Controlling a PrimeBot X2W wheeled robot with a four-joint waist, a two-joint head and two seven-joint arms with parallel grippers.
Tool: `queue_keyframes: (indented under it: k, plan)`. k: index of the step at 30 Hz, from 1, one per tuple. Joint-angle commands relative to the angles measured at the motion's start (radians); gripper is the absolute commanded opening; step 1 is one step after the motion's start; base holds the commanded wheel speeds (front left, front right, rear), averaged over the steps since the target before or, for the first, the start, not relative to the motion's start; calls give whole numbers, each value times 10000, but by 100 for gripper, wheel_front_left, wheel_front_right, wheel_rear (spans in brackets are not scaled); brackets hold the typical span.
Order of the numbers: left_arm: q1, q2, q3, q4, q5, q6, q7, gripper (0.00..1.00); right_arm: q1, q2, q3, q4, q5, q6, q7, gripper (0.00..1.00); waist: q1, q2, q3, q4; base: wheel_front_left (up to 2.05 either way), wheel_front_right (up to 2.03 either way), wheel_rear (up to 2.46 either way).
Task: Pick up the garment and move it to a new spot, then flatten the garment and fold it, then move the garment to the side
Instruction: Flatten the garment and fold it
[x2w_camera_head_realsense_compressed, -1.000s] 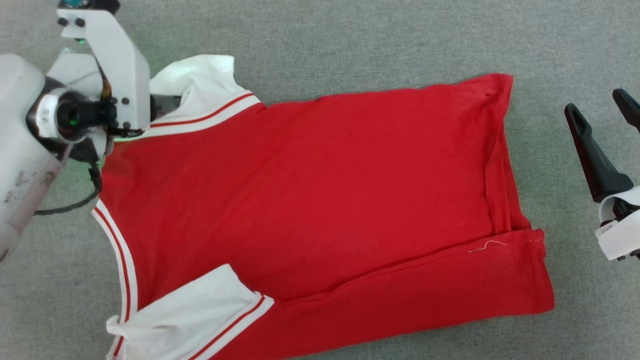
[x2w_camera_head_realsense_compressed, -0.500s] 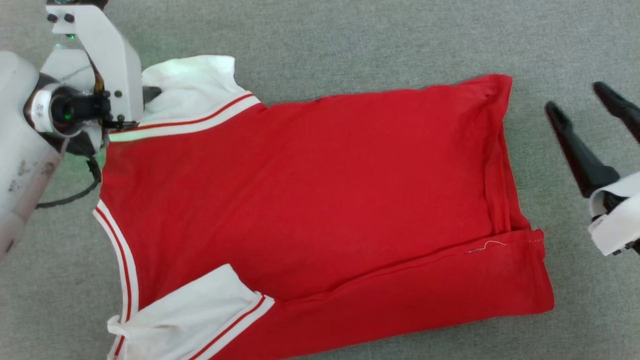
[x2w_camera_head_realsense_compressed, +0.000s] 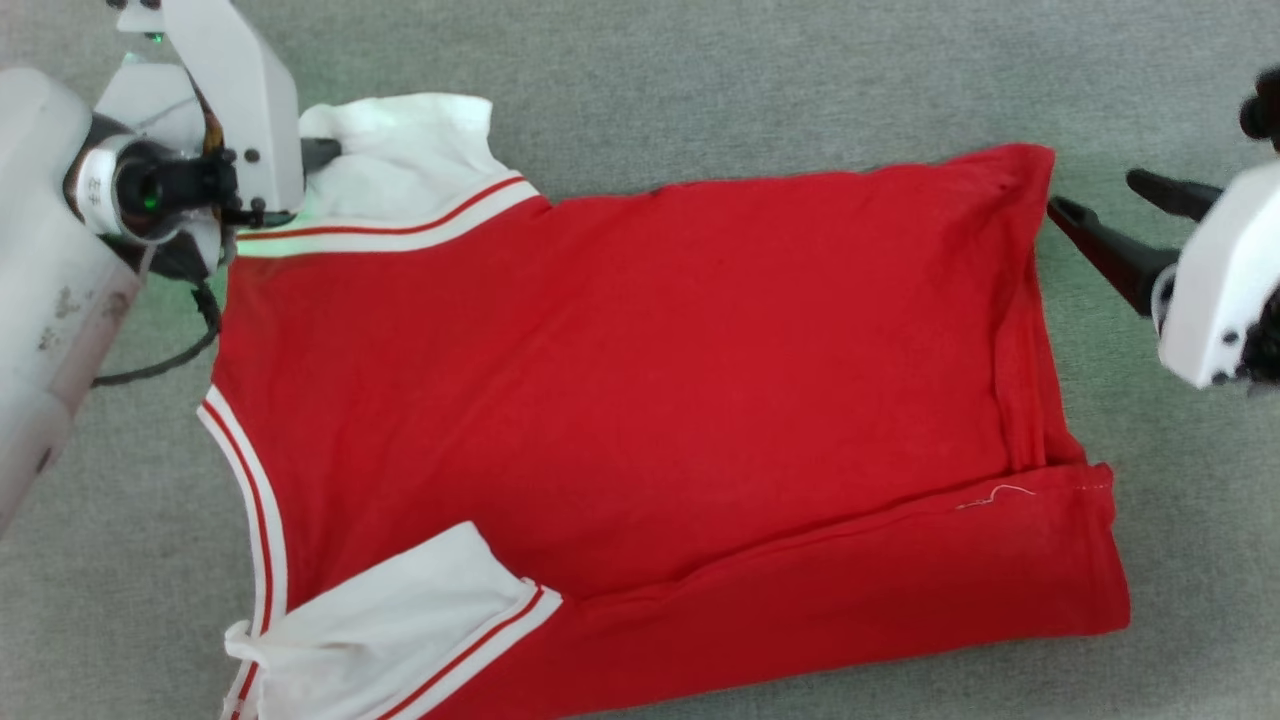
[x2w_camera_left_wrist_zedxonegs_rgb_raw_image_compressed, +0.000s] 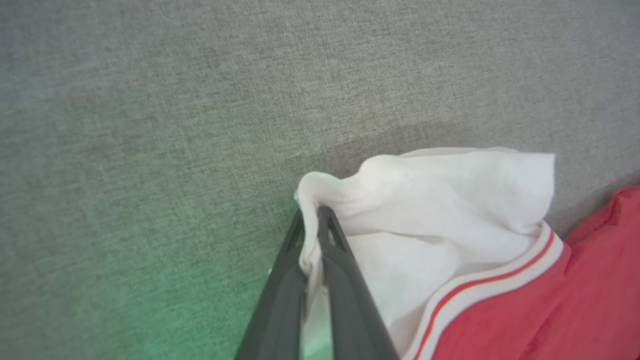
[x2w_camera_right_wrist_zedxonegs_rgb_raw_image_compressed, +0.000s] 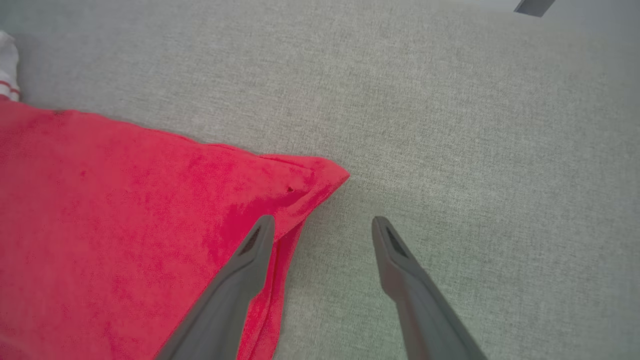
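Note:
The garment (x2w_camera_head_realsense_compressed: 640, 380), a red jersey with white sleeves and red-and-white striped trim, lies spread on the grey surface with its lower edge folded over. My left gripper (x2w_camera_head_realsense_compressed: 325, 152) is at its upper left, shut on the edge of the far white sleeve (x2w_camera_left_wrist_zedxonegs_rgb_raw_image_compressed: 450, 200); in the left wrist view the left gripper (x2w_camera_left_wrist_zedxonegs_rgb_raw_image_compressed: 312, 222) pinches a bunched fold of white cloth. My right gripper (x2w_camera_head_realsense_compressed: 1092, 192) stands open at the garment's upper right corner. In the right wrist view the right gripper (x2w_camera_right_wrist_zedxonegs_rgb_raw_image_compressed: 324, 220) has one finger over the red corner (x2w_camera_right_wrist_zedxonegs_rgb_raw_image_compressed: 300, 185) and the other over bare surface.
A grey woven surface (x2w_camera_head_realsense_compressed: 700, 80) lies under and around the garment. A black cable (x2w_camera_head_realsense_compressed: 150, 370) loops from my left forearm beside the collar. A small dark object (x2w_camera_right_wrist_zedxonegs_rgb_raw_image_compressed: 535, 6) sits at the far edge in the right wrist view.
My left gripper has closed on the white sleeve. The right gripper has swung in to the garment's upper right corner, still open. The camera shifted slightly.

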Motion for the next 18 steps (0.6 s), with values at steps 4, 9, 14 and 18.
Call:
queue_keyframes:
  k: [4,9,14,18]
  plan:
    - [32,-189,-71,213,59,-113,-29,0,-967,333,255,1329,117,-8,469,100,0,-1,111,127,0,0,0]
    - [-47,-342,-70,389,34,-190,-33,0,-1833,614,510,3063,117,-8,1234,100,0,-1,187,232,0,0,0]
    - [-68,-477,-57,570,-2,-307,-66,0,-2327,803,790,4307,116,-8,1909,0,0,-1,225,331,0,0,0]
    - [-120,-515,15,739,-51,-404,-170,0,-2611,776,939,4711,231,-6,1967,0,0,-1,208,412,0,0,0]
